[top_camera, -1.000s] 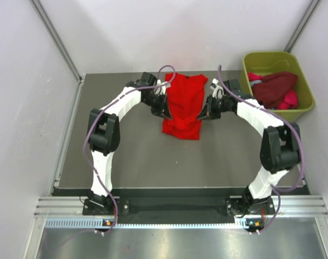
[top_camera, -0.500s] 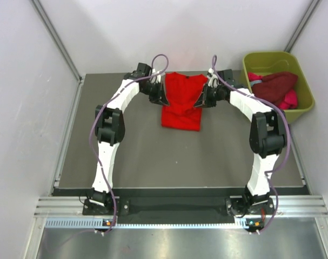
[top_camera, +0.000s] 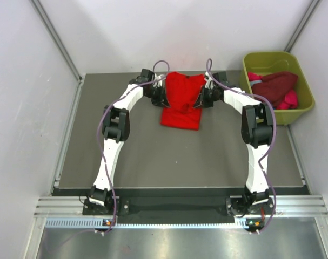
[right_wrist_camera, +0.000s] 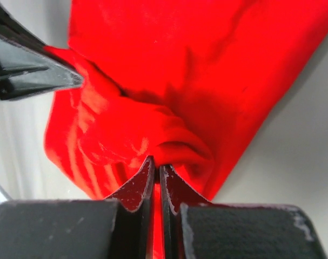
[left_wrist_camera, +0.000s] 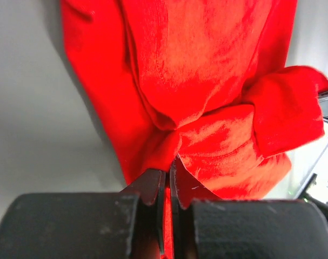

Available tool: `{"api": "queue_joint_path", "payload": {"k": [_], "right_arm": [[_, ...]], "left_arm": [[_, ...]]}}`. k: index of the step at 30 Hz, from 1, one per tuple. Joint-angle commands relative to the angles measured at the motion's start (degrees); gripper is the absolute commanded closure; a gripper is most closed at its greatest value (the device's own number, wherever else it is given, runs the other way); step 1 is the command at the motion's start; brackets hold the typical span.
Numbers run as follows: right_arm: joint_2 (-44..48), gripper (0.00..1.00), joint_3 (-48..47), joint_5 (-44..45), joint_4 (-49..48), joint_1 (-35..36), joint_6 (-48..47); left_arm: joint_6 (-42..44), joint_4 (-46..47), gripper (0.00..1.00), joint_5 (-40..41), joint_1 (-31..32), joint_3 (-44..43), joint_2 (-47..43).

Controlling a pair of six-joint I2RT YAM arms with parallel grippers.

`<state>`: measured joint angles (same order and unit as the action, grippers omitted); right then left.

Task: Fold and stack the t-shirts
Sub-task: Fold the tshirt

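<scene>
A bright red t-shirt (top_camera: pixel 182 105) lies partly folded at the far middle of the dark table. My left gripper (top_camera: pixel 164 97) is at its left edge and my right gripper (top_camera: pixel 200 100) at its right edge. In the left wrist view, my left gripper (left_wrist_camera: pixel 168 172) is shut on a bunched fold of the red t-shirt (left_wrist_camera: pixel 207 70). The right wrist view shows my right gripper (right_wrist_camera: pixel 156 164) pinching a fold of the red t-shirt (right_wrist_camera: pixel 196 65) in the same way. A dark maroon t-shirt (top_camera: pixel 274 86) and a magenta-pink one (top_camera: pixel 289 100) lie crumpled in the tub.
The olive-green tub (top_camera: pixel 266 55) stands at the far right corner of the table (top_camera: pixel 131 151). White walls close in the left, back and right sides. Both arms reach far out over the table from their bases at the near edge.
Both grippers have carried the red t-shirt's gripped edge toward the far side, folding it over itself. The shirt now looks shorter, and both arms are stretched further out.
</scene>
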<state>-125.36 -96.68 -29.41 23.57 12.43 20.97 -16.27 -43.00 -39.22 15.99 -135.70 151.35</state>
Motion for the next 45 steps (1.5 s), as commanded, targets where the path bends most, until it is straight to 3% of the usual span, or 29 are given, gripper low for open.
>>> {"api": "queue_joint_path", "payload": {"k": [1,4,7,9,10,11,12,15,16,20,24,32,37,45], "right_arm": [[-0.15,1.0,-4.39,1.63,-2.3,-1.09,-1.81],[0.03,1.0,-4.22,2.25,-2.3,-1.18,-2.08],[0.47,1.0,-3.51,2.6,-2.92,-1.17,-2.34],[0.91,0.99,-3.69,2.95,-3.01,-1.09,-2.95],[0.99,0.94,-3.77,3.48,-3.01,-0.91,-3.3],[1.17,0.85,-4.04,4.18,-3.01,-1.0,-3.57],[2.04,0.65,-4.56,5.31,-2.92,-1.0,-3.74],[4.93,0.49,-6.05,7.25,-1.87,-0.56,-6.46],[5.91,0.47,-5.97,7.61,-1.69,-0.39,-6.99],[9.86,0.46,-4.31,6.05,-1.07,-0.21,-7.26],[10.84,0.46,-1.85,3.4,-0.98,1.37,-6.56],[6.11,0.46,-0.7,-2.14,-2.65,6.47,-2.96],[2.67,0.46,-1.31,-2.85,-3.45,8.22,-1.2],[0.29,0.46,-1.76,-2.5,-3.71,8.4,-0.76]], "left_arm": [[0.01,6.53,0.97,2.48,-1.22,-4.04,-0.7],[0.1,6.7,0.96,1.96,-1.31,-4.22,-0.7],[-0.34,7.58,0.87,-0.23,-1.31,-4.05,-1.14],[-0.95,8.72,0.56,-1.47,-1.22,-4.05,-1.58],[-1.3,8.9,0.35,-1.38,-1.05,-4.05,-1.76],[-1.57,8.99,0.31,-1.38,-1.22,-4.22,-2.19],[-1.48,8.82,0.3,-1.73,-1.22,-4.22,-3.5],[-0.09,6.54,0.3,-1.91,-1.22,-2.91,-8.76],[0.71,6.01,0.3,-1.56,-1.22,-1.95,-10.44],[2.82,7.23,0.3,-0.33,-1.66,13.13,-20.37],[6.94,3.2,0.33,0.82,-1.75,18.62,-26.36],[7.39,-5.42,0.4,-8.15,-1.57,21.7,-23.56],[7.31,-3.23,0.44,-8.41,-1.22,27.67,-22.77],[5.46,-0.85,0.45,-8.15,-0.34,27.77,-18.9]]}}
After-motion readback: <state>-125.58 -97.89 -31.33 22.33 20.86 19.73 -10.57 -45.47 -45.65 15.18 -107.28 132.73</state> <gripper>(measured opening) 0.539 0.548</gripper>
